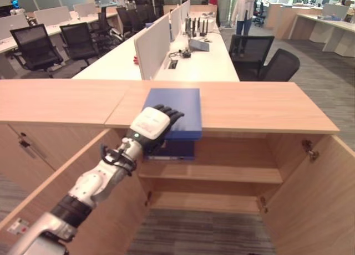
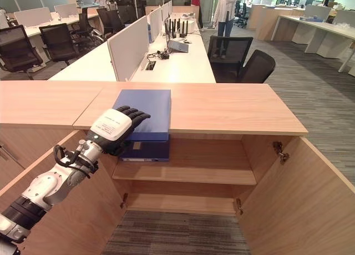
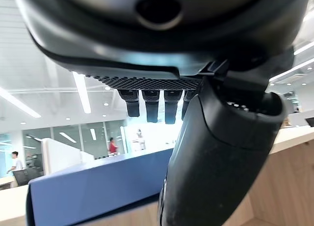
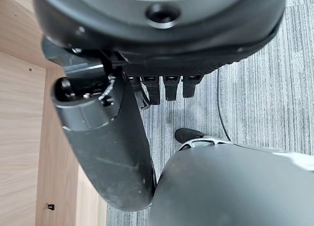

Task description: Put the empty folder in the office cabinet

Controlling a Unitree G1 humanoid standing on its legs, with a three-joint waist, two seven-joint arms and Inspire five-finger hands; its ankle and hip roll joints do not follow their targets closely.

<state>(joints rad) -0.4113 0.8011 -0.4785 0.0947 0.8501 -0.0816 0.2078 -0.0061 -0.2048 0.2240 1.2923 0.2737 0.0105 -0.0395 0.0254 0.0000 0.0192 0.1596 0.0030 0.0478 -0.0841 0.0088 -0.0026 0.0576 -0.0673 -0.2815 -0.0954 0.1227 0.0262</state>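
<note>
Fingers of left hand lie over near-left corner of flat blue rectangular folder, hand open, not gripping it. Folder rests on light wooden cabinet top, near edge overhanging open shelf space. Right hand open, holding nothing. No legible writing.
</note>
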